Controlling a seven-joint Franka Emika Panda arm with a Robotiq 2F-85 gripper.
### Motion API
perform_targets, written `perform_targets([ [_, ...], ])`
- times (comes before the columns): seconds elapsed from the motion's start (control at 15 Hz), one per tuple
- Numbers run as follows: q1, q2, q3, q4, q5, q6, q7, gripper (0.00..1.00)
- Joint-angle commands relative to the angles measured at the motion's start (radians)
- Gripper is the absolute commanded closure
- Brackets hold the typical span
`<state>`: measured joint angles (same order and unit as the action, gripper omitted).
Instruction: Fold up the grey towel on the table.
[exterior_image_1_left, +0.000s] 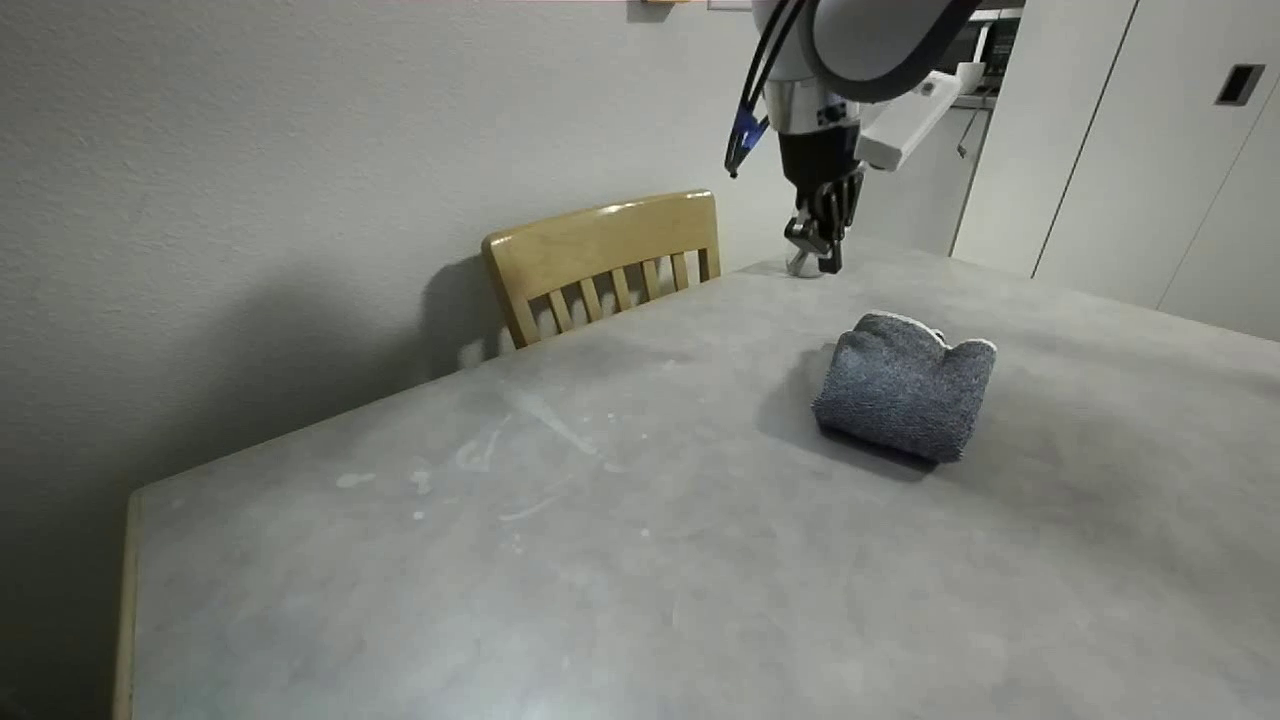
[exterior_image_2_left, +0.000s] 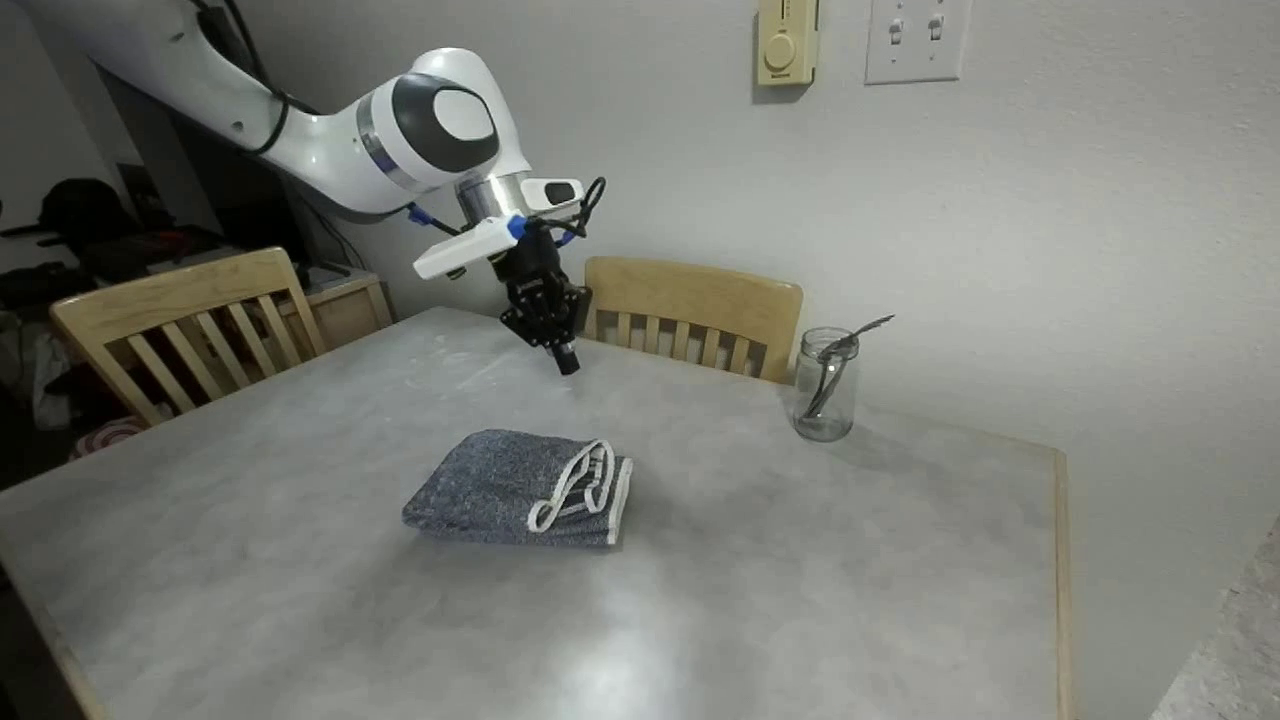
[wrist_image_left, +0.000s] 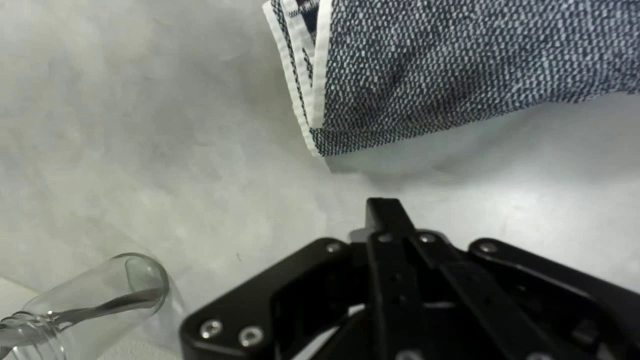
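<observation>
Table (exterior_image_2_left: 900, 560) is what I'm placing everything by: pale grey, matte, lightly scuffed, one edge facing a wall (exterior_image_2_left: 1050, 250). Robot arm (exterior_image_2_left: 345, 165) reaches in above it. Grey towel (exterior_image_2_left: 495, 485) lies on the table, well in from its edges, stacked in several layers; in both exterior views it's a compact bundle. White trim (exterior_image_2_left: 620, 500) at one end loops a bit loose, & in the wrist view a lower layer pokes out past the upper, so edges aren't flush.

Gripper (wrist_image_left: 387, 217) hangs over the table, nearer its wall-facing edge than the towel is. Its jaws are together, nothing btwn them, no contact w/ the towel. My read: folding's prob done or v. close, so I'm at the check-or-tidy stage. If this counts as folded, next move is just backing up & away from the table w/o dragging cloth. If I want another fold, I'd need to part the jaws, drop to table level at one end, pinch all layers (thick, may slip or splay) & carry that end over.

Writing: nothing legible. No label I can make out on the glass jar (exterior_image_2_left: 825, 400) at the table's wall-facing edge, nor on the switch plate (exterior_image_2_left: 916, 40) above it. Thermostat-like box (exterior_image_2_left: 787, 45), also above that edge, may carry print, but too small to read.
</observation>
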<state>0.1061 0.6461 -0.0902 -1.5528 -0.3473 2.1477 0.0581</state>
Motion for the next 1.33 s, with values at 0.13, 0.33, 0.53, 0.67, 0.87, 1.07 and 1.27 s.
perform_targets([
  [0.13,-0.003,-0.133,0.021,-0.118,-0.010,-0.004,-0.034,1.00],
  [0.33,-0.008,-0.162,0.031,-0.143,-0.005,-0.003,-0.056,1.00],
  [0.53,-0.013,-0.182,0.039,-0.161,-0.002,-0.002,-0.085,1.00],
  [0.67,-0.015,-0.195,0.044,-0.172,0.000,0.000,-0.104,1.00],
  [0.87,-0.019,-0.206,0.050,-0.179,0.003,0.000,-0.130,1.00],
  [1.07,-0.027,-0.217,0.058,-0.185,0.016,0.007,-0.149,0.67],
  [1.27,-0.037,-0.219,0.068,-0.180,0.045,0.005,-0.178,0.44],
])
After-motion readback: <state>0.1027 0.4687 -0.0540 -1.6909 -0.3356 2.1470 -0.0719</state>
